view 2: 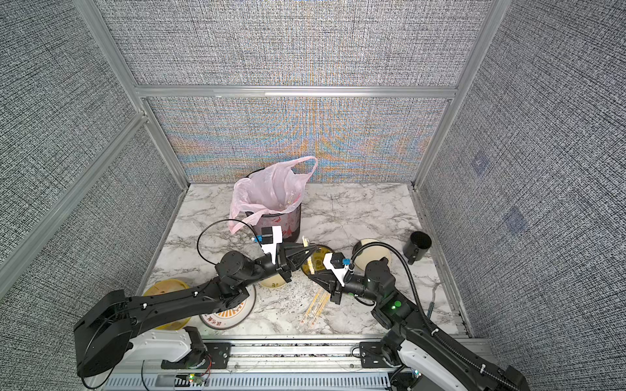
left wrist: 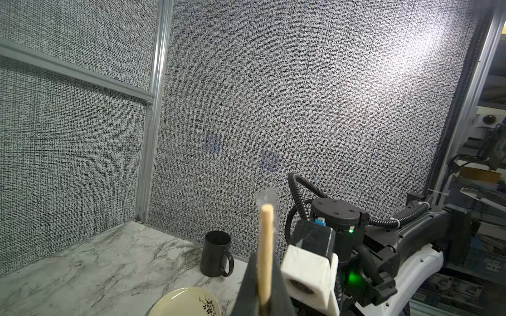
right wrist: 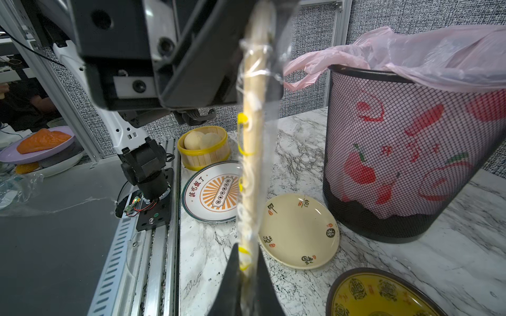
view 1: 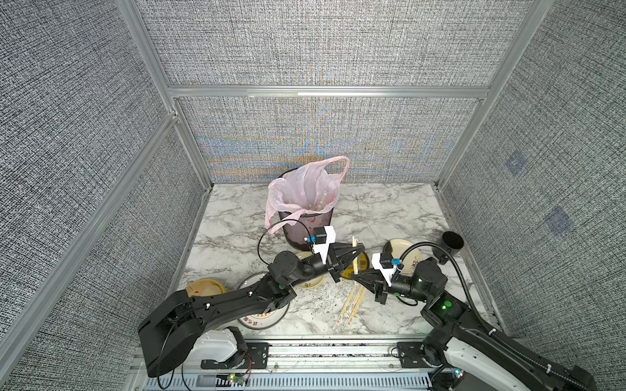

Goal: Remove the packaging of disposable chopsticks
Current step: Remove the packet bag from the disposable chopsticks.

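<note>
One pair of disposable chopsticks [right wrist: 253,90], still inside its clear packaging [right wrist: 269,153] with yellow print, is stretched between my two grippers above the small dishes. My left gripper [view 1: 359,251] [left wrist: 264,264] is shut on one end. There a pale stick [left wrist: 266,240] pokes out past the jaws, and a crumpled sleeve tip [left wrist: 267,194] lies beyond it. My right gripper [view 1: 354,276] [right wrist: 247,269] is shut on the sleeve's other end. Several more wrapped pairs [view 1: 350,304] [view 2: 315,306] lie on the marble near the front edge.
A mesh bin lined with a pink bag [view 1: 305,210] [right wrist: 405,153] stands behind the left gripper. Under the grippers are a yellow dish [view 1: 363,262] and a cream plate [right wrist: 298,232]. A black mug [view 1: 452,243], a cream bowl [view 1: 404,250], a bamboo steamer [view 1: 205,287] and a large printed plate [view 1: 261,316] ring the work area.
</note>
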Robot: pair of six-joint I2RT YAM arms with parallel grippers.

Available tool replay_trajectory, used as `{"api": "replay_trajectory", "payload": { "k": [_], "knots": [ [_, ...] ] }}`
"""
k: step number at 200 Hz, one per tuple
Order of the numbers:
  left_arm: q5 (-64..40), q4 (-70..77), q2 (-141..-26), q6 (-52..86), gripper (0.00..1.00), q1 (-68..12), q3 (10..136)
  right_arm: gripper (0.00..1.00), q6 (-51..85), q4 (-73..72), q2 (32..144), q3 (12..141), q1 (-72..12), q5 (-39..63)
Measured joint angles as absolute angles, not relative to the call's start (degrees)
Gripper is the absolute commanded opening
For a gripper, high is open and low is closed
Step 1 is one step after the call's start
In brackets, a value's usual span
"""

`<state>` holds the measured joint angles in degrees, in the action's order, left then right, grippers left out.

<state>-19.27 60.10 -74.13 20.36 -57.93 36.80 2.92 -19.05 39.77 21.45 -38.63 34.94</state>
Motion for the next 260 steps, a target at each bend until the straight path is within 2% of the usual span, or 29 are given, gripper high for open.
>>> {"api": "replay_trajectory", "payload": {
  "k": [48, 68, 78, 96, 117, 131, 220, 228, 243, 260],
  "knots": [
    [-18.41, 61.23, -74.81, 21.19, 0.00, -57.93, 36.82, 0.00, 2.87, -15.62, 40.03, 23.97, -38.61, 34.79],
    [-18.39, 61.76, -74.89, 21.23, 0.04, -57.91, 37.01, 0.00, 2.68, -14.06, 40.14, 25.28, -38.61, 34.81],
    [-18.37, 61.63, -74.87, 21.26, 0.01, -57.93, 37.10, 0.00, 2.59, -13.19, 40.23, 25.85, -38.61, 34.81],
    [-18.33, 61.39, -74.85, 21.26, 0.01, -57.93, 37.06, 0.00, 2.39, -12.67, 40.29, 26.39, -38.61, 34.79],
    [-18.13, 61.63, -74.87, 21.28, 0.07, -57.98, 36.97, 0.00, 2.26, -12.60, 40.32, 26.89, -38.61, 34.74],
    [-18.20, 61.32, -74.87, 21.41, 0.03, -57.98, 36.40, 0.00, 2.20, -12.60, 40.53, 27.29, -38.61, 34.74],
    [-19.70, 61.43, -76.47, 21.67, 0.04, -57.95, 36.14, 0.00, 1.80, -12.62, 41.50, 27.44, -38.59, 33.93],
    [-19.70, 60.62, -76.03, 21.65, 0.10, -57.98, 36.16, 0.00, 1.76, -12.62, 41.50, 27.22, -38.63, 33.98],
    [-20.27, 58.22, -75.59, 21.32, 0.15, -57.98, 36.95, 0.00, 1.74, -14.57, 41.67, 27.11, -38.63, 34.00],
    [-22.44, 55.57, -77.49, 20.73, 0.10, -58.43, 37.12, 0.00, 1.78, -18.52, 41.36, 27.22, -38.50, 33.45]
  ]
}}
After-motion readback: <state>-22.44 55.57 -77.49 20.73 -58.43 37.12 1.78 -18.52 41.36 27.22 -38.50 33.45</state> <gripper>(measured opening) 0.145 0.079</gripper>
